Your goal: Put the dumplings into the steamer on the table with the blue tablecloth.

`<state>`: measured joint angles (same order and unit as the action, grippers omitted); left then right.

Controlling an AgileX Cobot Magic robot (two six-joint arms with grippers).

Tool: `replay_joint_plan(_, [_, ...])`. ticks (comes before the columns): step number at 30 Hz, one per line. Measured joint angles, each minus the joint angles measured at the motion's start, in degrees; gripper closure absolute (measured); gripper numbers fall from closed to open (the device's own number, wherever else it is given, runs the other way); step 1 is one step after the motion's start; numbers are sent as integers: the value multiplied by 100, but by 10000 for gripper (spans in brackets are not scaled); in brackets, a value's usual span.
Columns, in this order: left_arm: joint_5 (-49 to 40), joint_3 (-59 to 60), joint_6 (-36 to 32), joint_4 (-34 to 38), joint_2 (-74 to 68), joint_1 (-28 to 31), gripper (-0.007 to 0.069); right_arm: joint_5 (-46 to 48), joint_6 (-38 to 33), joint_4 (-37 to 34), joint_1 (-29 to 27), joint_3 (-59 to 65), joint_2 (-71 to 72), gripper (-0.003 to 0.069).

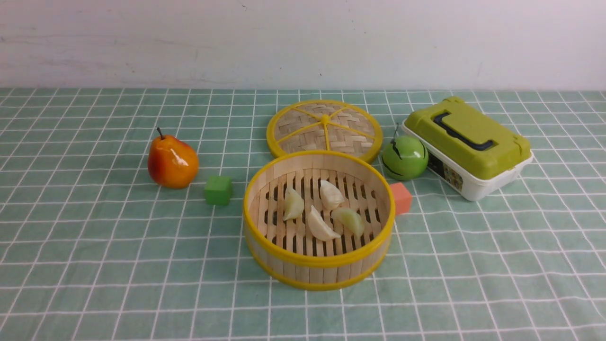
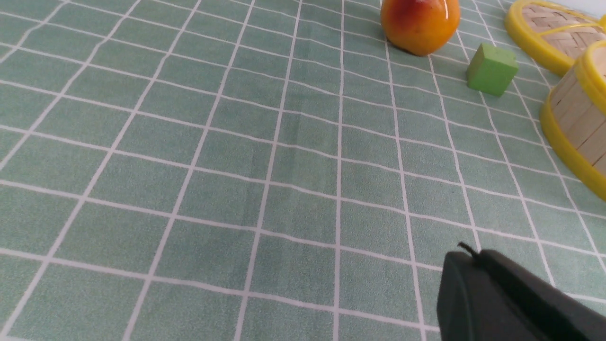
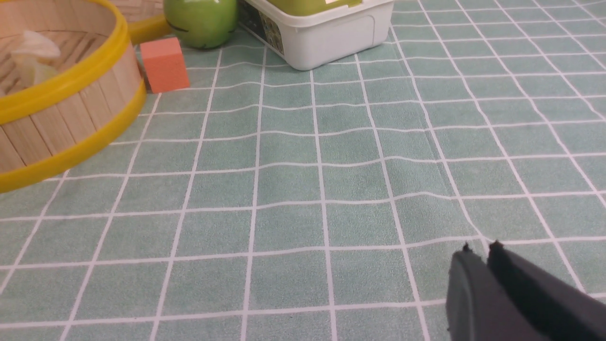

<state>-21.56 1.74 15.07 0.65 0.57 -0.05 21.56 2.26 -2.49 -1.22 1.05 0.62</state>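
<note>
The round bamboo steamer with yellow rims stands mid-table on the blue tablecloth. Several pale dumplings lie on its slatted floor, one of them greenish. Neither arm shows in the front view. In the left wrist view my left gripper hangs shut and empty over bare cloth, with the steamer wall off to one side. My right gripper is shut but for a sliver between its tips, with nothing in it, over cloth apart from the steamer. A dumpling shows inside.
The flat woven lid lies just behind the steamer. An orange pear and a green cube sit to its left. An orange cube, a green apple and a green-lidded white box sit to its right.
</note>
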Motion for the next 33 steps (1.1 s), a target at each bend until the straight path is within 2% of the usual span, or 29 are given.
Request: replay_joint_plan(33, [0, 0, -16, 0, 0, 0, 627, 0, 0, 0, 0, 0, 0, 575])
